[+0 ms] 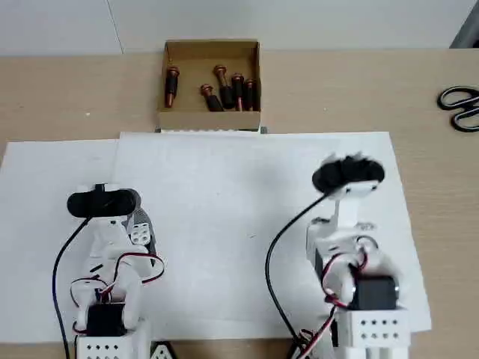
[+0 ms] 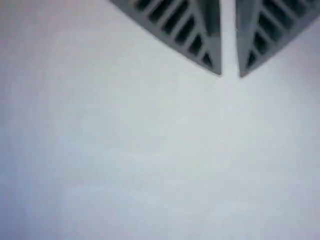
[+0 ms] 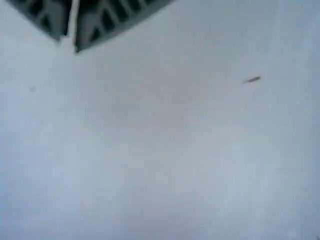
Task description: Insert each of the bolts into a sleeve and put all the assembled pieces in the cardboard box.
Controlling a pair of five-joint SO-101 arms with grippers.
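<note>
The cardboard box point(image 1: 212, 118) stands at the far middle of the table. Several copper-coloured bolts in dark sleeves point(image 1: 227, 88) lie inside it, and one more assembled piece point(image 1: 171, 86) lies apart at the box's left side. My left gripper point(image 2: 230, 75) hangs shut just above white paper, with only a thin slit between its grey ribbed fingers point(image 2: 200, 45) and nothing in them. My right gripper point(image 3: 68, 46) is likewise shut and empty over the paper. In the high view both arms are folded back near the front edge, the left arm point(image 1: 112, 232) and the right arm point(image 1: 352, 239).
White paper sheets point(image 1: 239, 217) cover the table between the arms and the box. Black scissors point(image 1: 460, 106) lie at the far right on bare wood. A small dark speck point(image 3: 252, 79) marks the paper near my right gripper.
</note>
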